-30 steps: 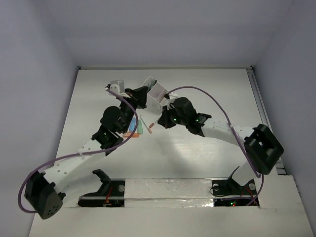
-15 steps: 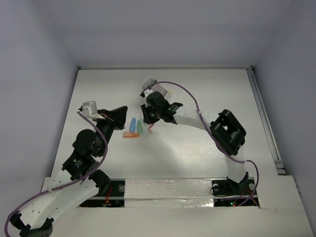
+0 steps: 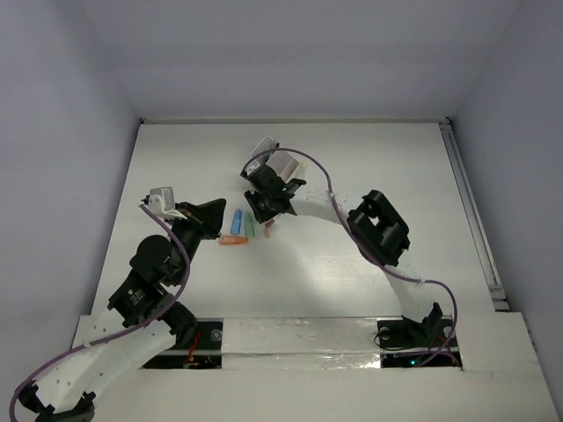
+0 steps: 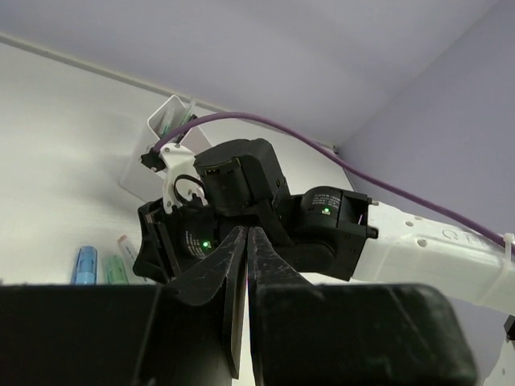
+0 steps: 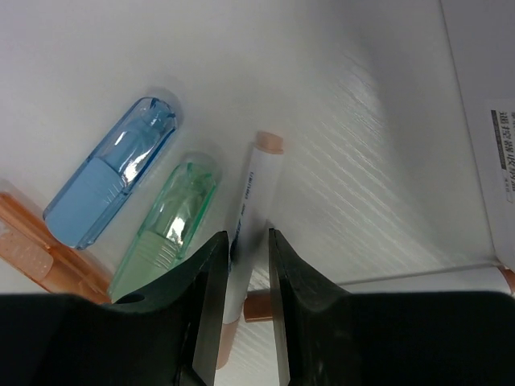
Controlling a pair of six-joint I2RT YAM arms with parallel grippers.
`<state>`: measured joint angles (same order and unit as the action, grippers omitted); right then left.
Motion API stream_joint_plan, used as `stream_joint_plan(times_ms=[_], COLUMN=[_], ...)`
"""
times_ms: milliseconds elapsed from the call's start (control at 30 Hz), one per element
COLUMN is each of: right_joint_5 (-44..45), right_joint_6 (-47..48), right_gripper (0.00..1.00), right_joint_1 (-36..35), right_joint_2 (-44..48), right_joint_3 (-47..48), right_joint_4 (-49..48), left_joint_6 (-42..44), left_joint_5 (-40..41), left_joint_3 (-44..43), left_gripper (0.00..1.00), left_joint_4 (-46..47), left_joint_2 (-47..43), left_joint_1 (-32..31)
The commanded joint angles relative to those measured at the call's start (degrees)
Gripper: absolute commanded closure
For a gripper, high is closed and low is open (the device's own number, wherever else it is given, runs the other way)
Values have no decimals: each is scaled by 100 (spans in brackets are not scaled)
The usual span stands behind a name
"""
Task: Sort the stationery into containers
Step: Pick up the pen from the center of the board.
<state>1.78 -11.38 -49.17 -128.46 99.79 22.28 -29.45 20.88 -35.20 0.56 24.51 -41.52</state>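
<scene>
My right gripper (image 5: 241,269) is open and points down, its jaws on either side of a white pen (image 5: 256,189) with pinkish ends that lies on the table. A second white pen (image 5: 418,278) lies crosswise behind it. Left of the pen lie a green chunky piece (image 5: 165,233), a blue one (image 5: 109,185) and an orange one (image 5: 36,245). The white container (image 3: 283,163) stands just behind the right gripper (image 3: 262,211), and a green pen (image 4: 165,122) stands in it. My left gripper (image 3: 218,200) is shut on nothing, left of the pieces.
The container's labelled wall (image 5: 491,80) rises close on the right of the right gripper. A purple cable (image 3: 325,176) loops over the right arm. The left arm's elbow (image 3: 149,264) sits near the table's left side.
The left arm has pulled back from the container to the left. The right gripper has come down from the container over the white pen and gone from shut to open.
</scene>
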Motion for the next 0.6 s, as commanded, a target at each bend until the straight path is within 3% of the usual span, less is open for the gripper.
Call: stream_joint_plan(times_ms=[0,467,567], right_joint_5=[33,305,366], right_joint_6=[136,197,232], right_gripper=[67,69,78], right_joint_1=[-40,-40,-40], right_joint_2=[-100,-715,-733], right_joint_3=[331,920,902], right_joint_4=[154,347,365], left_joint_6=[27,36,36], left_joint_5=[-85,-85,-76], left_joint_3=[66,154,145], left_gripper=[98,98,98], left_joint_4=[234,287,287], left_joint_2=[80,89,63], left_joint_1=[3,3,3])
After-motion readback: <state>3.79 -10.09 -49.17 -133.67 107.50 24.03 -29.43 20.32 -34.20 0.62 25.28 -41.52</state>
